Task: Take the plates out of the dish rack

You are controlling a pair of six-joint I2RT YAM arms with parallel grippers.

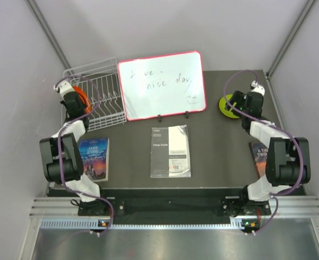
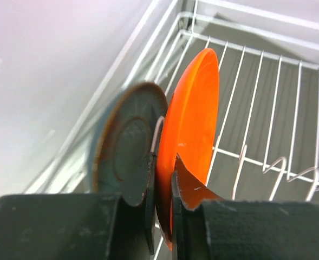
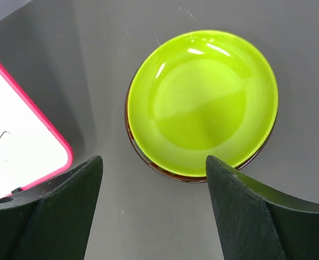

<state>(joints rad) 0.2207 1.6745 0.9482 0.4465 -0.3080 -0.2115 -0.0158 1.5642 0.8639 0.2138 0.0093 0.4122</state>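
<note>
The white wire dish rack [image 1: 102,95] stands at the back left of the table. An orange plate [image 2: 194,119] stands upright in it, with a dark teal plate [image 2: 124,146] upright just left of it. My left gripper [image 2: 164,184] is shut on the orange plate's rim; it shows at the rack's left end in the top view [image 1: 75,100]. A lime green plate [image 3: 205,100] lies flat on the table at the back right, on top of a darker plate whose rim shows. My right gripper [image 3: 154,168] is open and empty just above and beside it [image 1: 240,103].
A red-framed whiteboard [image 1: 162,84] stands at the back centre, next to the rack. A white booklet [image 1: 170,150] lies mid-table. A book [image 1: 94,157] lies near the left arm and another [image 1: 258,154] near the right arm. Walls close in on both sides.
</note>
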